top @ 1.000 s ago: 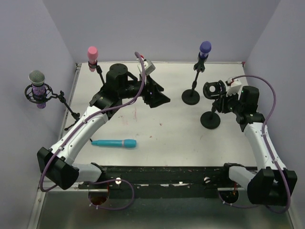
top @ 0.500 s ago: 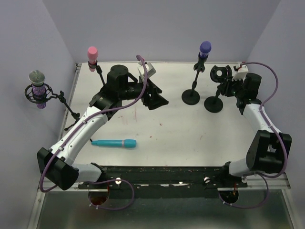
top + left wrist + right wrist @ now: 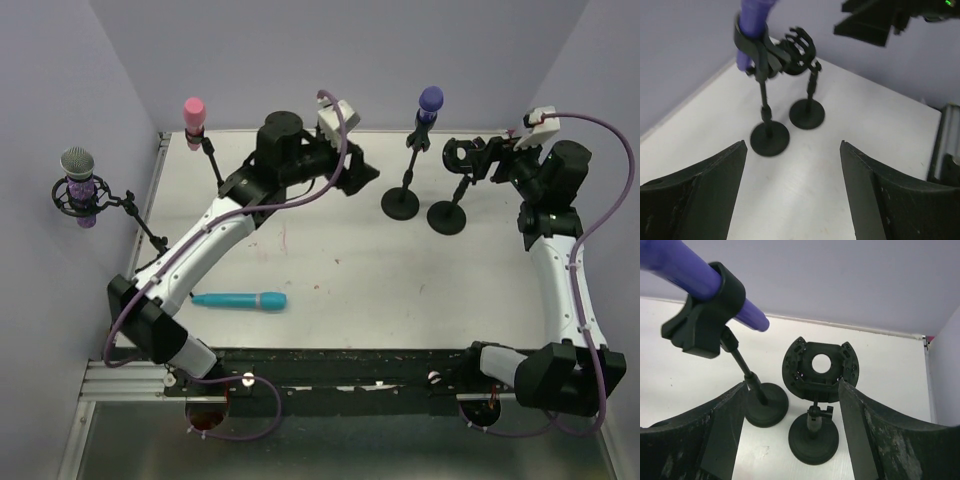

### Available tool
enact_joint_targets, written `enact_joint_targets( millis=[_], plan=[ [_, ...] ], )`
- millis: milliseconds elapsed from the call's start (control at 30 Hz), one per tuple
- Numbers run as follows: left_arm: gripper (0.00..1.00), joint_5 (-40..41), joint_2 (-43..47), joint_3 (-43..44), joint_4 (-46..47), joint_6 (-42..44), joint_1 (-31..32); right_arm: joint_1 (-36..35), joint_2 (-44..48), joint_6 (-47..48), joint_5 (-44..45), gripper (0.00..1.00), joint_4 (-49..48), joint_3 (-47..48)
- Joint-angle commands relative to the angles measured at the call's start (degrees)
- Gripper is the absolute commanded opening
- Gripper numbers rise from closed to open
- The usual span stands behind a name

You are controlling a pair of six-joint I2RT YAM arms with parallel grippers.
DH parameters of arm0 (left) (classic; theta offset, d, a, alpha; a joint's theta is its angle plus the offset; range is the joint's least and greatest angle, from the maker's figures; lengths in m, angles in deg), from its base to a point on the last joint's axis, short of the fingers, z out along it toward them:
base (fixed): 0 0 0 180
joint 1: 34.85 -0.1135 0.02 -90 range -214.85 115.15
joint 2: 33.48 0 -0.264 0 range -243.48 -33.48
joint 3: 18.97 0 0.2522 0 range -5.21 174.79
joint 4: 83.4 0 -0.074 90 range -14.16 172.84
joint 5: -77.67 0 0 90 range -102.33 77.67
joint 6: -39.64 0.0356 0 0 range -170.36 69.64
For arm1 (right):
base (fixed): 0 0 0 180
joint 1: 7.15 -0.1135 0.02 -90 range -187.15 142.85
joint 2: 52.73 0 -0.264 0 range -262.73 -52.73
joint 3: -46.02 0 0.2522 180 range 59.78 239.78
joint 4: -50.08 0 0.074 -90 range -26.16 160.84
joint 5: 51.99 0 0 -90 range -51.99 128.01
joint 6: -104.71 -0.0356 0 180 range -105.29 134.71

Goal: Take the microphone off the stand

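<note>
- Two grippers show in the top external view. The left gripper (image 3: 358,178) hangs over the far middle of the table (image 3: 340,270), jaws spread wide, nothing in them.
- Same view: the right gripper (image 3: 492,160) is at the far right, jaws apart and holding nothing, its tips just beside the holder of the empty stand (image 3: 458,155).
- Same view: the purple microphone (image 3: 430,100) sits tilted in the clip of its stand (image 3: 401,203), between the two grippers and just left of the empty stand.
- Same view: a teal microphone (image 3: 240,300) lies flat near the front left. A pink microphone (image 3: 193,112) and a grey microphone (image 3: 78,175) are held on stands at the left edge.
- Left wrist view: the fingers (image 3: 705,190) stand wide apart with only table between them. The purple microphone, clipped in its stand, is ahead and clear of the tips.
- Right wrist view: the fingers (image 3: 700,435) are wide apart. The round holder of the empty stand is ahead between them, ungripped. The clipped purple microphone is at upper left.
</note>
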Motion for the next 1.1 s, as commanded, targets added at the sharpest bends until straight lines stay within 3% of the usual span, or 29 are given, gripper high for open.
enact_joint_targets(
  millis=[0,300,600,767,967,1067],
  plan=[
    [0.84,21.53,-12.37,12.63,5.59,3.92,4.65,0.39,1.4,-4.52,0.45,0.8,5.38,1.71],
    [0.89,27.45,-27.41,26.09,13.15,2.95,9.75,0.31,6.33,-4.26,5.81,0.83,10.13,1.1],
    [0.98,32.99,-35.85,31.46,16.14,2.86,11.95,0.31,8.61,-4.35,6.35,0.83,14.26,0.83],
    [0.98,33.35,-40.16,35.41,15.89,1.89,12.13,0.31,9.58,-4.26,6.96,0.83,15.76,0.92],
    [0.88,35.11,-41.93,36.21,14.83,0.05,11.95,0.31,10.29,-5.22,7.58,0.83,15.59,1.09],
    [0.77,33.35,-41.84,36.47,13.87,0.49,11.69,0.39,9.76,-6.19,7.22,0.83,15.15,1.45]
  ],
)
